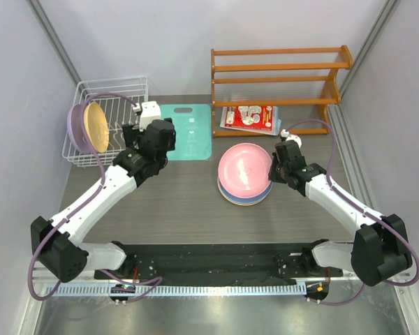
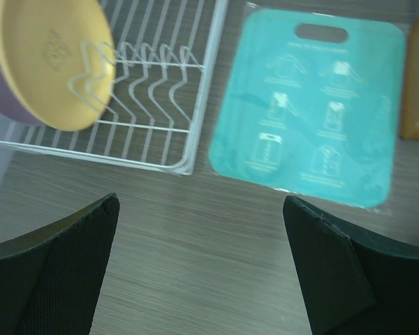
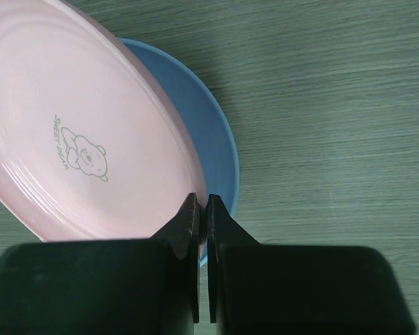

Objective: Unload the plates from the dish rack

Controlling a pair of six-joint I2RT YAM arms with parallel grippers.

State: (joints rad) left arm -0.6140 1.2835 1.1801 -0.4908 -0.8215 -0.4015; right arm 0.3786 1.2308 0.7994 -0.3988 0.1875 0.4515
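Pale grey panel walls enclosed the dark wood-grain table on three sides. An orange wooden slatted shelf rack stood at the back right, evenly lit.

Smooth glossy plastic pink plate, white wire dish rack, matt wood-grain table.

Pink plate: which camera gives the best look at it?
The right wrist view: the pink plate fills most of the picture's left half, its bear print readable. The top view shows it small, atop a blue plate. The left wrist view misses it.
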